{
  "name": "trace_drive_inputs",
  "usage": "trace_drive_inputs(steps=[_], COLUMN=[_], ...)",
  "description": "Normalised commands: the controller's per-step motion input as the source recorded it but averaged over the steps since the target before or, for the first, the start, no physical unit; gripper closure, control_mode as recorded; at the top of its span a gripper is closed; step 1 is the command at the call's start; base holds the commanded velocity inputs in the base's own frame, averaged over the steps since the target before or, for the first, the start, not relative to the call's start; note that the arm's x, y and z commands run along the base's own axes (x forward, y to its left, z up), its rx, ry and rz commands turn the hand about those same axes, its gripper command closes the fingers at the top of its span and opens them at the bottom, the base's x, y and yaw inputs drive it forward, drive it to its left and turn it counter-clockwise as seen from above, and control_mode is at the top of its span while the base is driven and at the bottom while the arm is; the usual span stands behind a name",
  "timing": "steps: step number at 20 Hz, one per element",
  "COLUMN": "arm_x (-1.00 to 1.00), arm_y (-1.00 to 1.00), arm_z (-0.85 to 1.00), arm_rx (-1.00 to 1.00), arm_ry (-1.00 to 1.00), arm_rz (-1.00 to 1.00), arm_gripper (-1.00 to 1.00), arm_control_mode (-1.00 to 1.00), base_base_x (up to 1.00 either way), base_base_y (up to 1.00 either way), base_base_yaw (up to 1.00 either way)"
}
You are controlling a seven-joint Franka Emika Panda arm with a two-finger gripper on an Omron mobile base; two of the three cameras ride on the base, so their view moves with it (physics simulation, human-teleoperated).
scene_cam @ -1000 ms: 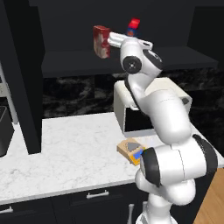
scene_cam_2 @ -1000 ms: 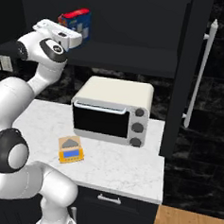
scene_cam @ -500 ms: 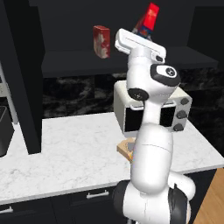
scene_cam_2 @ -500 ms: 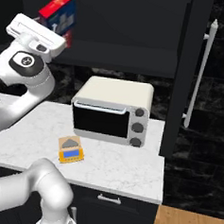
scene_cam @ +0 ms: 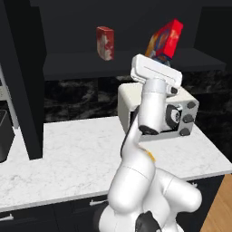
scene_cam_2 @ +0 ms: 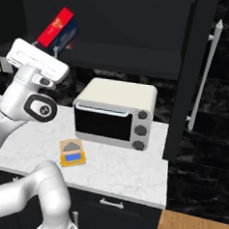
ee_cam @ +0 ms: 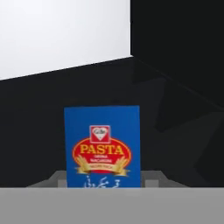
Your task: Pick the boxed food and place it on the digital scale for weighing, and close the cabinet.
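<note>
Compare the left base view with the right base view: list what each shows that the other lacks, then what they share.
Left base view alone: a red-and-white mottled carton upright on the cabinet shelf.
Right base view alone: the whole of the digital scale on the counter.
Both: the boxed food, tilted and held up in the gripper before the open cabinet, the toaster oven and the white marble counter.

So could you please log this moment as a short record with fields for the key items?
gripper: shut on the boxed food
boxed food: lifted, tilted, in front of the cabinet shelf
digital scale: on the counter, nothing on its plate, in front of the toaster oven
cabinet: open, with a mottled carton upright on its shelf
</note>
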Motion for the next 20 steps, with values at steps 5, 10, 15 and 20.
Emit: trace_drive_inputs(steps=[5,10,15,20], arm_x=[-1.00,-1.00,-0.76,-0.31], arm_y=[-0.30,-0.24,-0.26,-0.03], arm_z=[0.45,0.59,0.10,-0.05], arm_rx=[0.00,0.00,-0.04,-0.13], arm_ry=[0.17,0.32,0.46,0.45], arm_rz=[-0.13,0.00,0.05,0.26], arm_gripper=[1.00,1.00,1.00,1.00], arm_control_mode=[-1.00,-1.00,-1.00,-1.00], base_base_x=[0.00,0.00,0.00,0.00], base_base_y=[0.00,0.00,0.00,0.00], base_base_yaw=[0.00,0.00,0.00,0.00])
